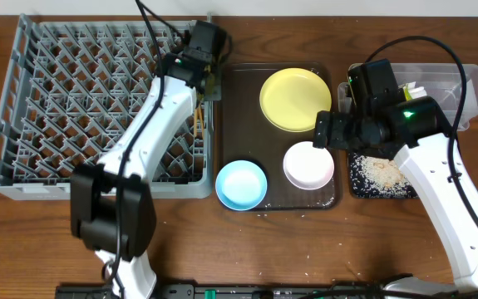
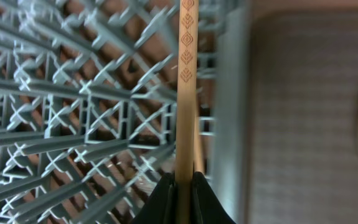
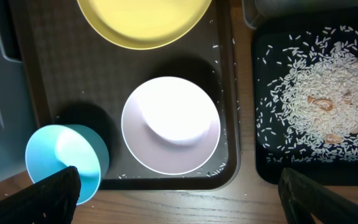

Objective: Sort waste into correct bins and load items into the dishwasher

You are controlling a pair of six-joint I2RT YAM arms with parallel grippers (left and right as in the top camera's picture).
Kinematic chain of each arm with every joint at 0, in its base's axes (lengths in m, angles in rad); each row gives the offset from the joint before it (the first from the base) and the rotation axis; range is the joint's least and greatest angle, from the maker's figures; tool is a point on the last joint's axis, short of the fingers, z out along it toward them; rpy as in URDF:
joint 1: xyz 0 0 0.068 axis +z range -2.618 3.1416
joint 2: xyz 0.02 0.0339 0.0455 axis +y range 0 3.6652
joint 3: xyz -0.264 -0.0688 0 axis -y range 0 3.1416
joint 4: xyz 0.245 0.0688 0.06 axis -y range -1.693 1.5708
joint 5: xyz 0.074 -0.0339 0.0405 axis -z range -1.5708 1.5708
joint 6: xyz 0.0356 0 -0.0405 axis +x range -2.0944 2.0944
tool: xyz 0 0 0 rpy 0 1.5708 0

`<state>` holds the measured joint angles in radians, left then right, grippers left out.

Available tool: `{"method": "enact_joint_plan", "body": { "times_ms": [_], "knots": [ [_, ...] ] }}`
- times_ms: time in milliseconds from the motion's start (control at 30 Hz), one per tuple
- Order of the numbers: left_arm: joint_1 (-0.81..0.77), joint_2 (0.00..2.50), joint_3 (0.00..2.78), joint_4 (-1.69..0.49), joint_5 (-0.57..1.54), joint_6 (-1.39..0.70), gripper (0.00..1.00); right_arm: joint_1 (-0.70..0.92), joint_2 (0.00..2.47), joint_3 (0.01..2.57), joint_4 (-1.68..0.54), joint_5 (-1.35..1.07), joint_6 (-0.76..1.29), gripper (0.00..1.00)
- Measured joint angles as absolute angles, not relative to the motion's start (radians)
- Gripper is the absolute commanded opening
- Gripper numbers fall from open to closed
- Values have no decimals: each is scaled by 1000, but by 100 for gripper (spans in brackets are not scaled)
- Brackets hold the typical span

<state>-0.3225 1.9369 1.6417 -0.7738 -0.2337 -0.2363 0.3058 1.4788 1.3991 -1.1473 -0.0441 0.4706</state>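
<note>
The left gripper [image 2: 183,193], at the bottom centre of the left wrist view, was seen pressed together on the chopsticks [image 2: 185,93]. One stick was gripped partway along its length, and a second was partly hidden behind it. The sticks ran up the frame over the right edge of the dish rack [image 2: 73,124], with the carved end uppermost.

They were judged light, stiff and smooth. With so narrow a pinch they could be expected to pivot or slide apart. A hold near the middle would be steadiest. The open lattice was wide enough for a thin stick to be lost through it if it were dropped on end.

The right gripper [image 3: 177,179] was spread wide over the white bowl [image 3: 170,124] at the centre of the right wrist view, and nothing was held in it. The bowl was judged rigid and slick, best taken at the rim.
</note>
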Motion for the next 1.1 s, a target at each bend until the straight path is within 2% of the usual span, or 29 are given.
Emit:
{"method": "enact_joint_plan", "body": {
  "times_ms": [333,400,467,533,800,1033,1100],
  "knots": [
    [-310,2040,1630,-776,-237,-236,9,306,1479,1399,-1146,-44,471,99],
    [-310,2039,1630,-776,-234,-233,17,306,1479,1399,-1145,-44,471,99],
    [-310,2038,1630,-781,-233,-234,35,306,1479,1399,-1145,-44,471,99],
    [-311,2031,1629,-785,-217,-228,45,306,1479,1399,-1145,-44,471,99],
    [-310,1837,1629,-810,-196,-233,45,306,1479,1399,-1144,-44,471,99],
    [-310,1618,1629,-889,-30,-233,45,306,1479,1399,-1144,-44,471,99],
    [-310,1564,1629,-930,41,-233,45,306,1479,1399,-1144,-44,470,94]
  ]
}}
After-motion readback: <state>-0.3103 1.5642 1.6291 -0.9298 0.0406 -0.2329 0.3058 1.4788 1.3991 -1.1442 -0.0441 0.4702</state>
